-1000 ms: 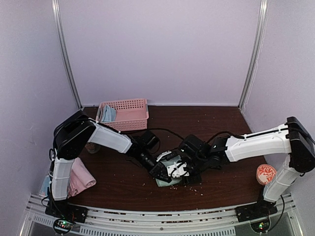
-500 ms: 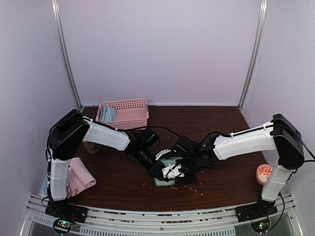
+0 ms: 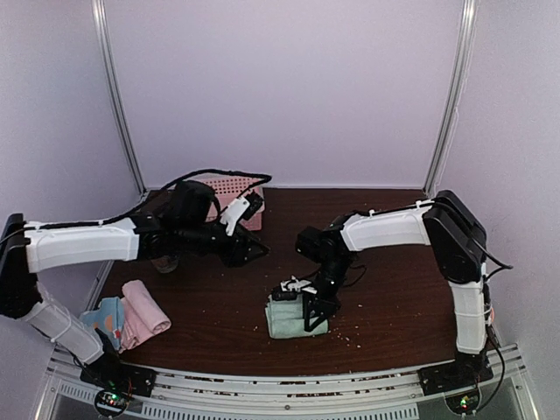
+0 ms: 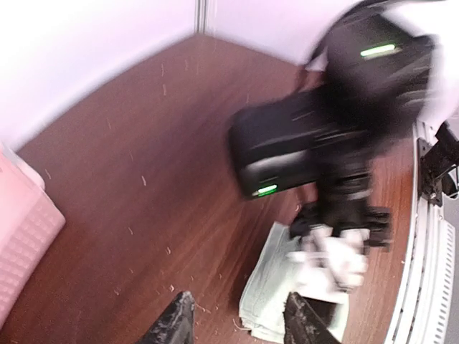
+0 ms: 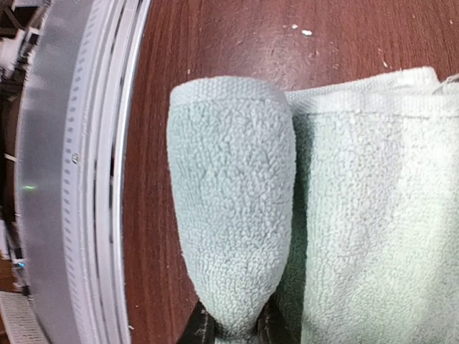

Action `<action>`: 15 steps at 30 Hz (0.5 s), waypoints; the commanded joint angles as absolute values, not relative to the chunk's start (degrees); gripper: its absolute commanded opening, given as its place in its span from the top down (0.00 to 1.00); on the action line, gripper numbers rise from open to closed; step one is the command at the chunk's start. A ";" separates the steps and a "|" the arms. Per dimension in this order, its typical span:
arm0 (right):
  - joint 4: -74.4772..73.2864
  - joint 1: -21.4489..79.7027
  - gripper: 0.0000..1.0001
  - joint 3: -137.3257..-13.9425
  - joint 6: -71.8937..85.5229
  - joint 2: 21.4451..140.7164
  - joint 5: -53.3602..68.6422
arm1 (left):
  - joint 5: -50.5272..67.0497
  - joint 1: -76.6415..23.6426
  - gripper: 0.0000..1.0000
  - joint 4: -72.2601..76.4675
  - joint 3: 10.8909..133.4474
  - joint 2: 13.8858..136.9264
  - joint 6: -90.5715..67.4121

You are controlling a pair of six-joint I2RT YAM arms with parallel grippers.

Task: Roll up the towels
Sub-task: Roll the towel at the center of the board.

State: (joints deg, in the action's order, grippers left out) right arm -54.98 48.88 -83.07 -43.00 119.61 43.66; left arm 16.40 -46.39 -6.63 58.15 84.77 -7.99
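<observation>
Since a second ago the left gripper has pulled off the green towel and swung far and left, toward the pink basket. The right gripper has moved down a little and points down onto the towel. From above, the green towel lies near the middle of the table. A pink towel and a dotted blue towel sit at the near left, well apart from it.

The left wrist view is blurred. It shows the left gripper with its jaws apart and nothing between them, and the green towel on the wood beyond.

In the right wrist view, the right gripper is pinched closed on a rolled fold of the green towel. The rest of the towel lies flat to the right, and the metal rail runs along the left.
</observation>
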 commanded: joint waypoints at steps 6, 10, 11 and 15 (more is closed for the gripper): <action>-77.17 45.01 0.92 -100.79 -44.69 140.21 49.70 | 1.19 -64.68 0.56 0.82 52.35 79.94 9.52; -76.04 44.66 0.92 -101.30 -43.69 141.87 48.07 | -3.04 -70.70 0.55 -4.76 54.45 89.23 13.07; -75.90 44.57 0.92 -101.33 -43.68 142.00 47.74 | -5.73 -72.62 0.55 -5.31 54.99 91.67 13.58; -75.51 44.60 0.92 -101.34 -43.68 141.86 47.22 | -11.36 -74.53 0.54 -4.14 56.06 98.14 13.79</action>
State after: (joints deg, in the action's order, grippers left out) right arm -78.41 44.10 -102.65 -43.55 137.75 56.40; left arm -3.60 -73.34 -3.31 54.37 94.67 10.55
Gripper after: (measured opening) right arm 0.131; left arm 0.458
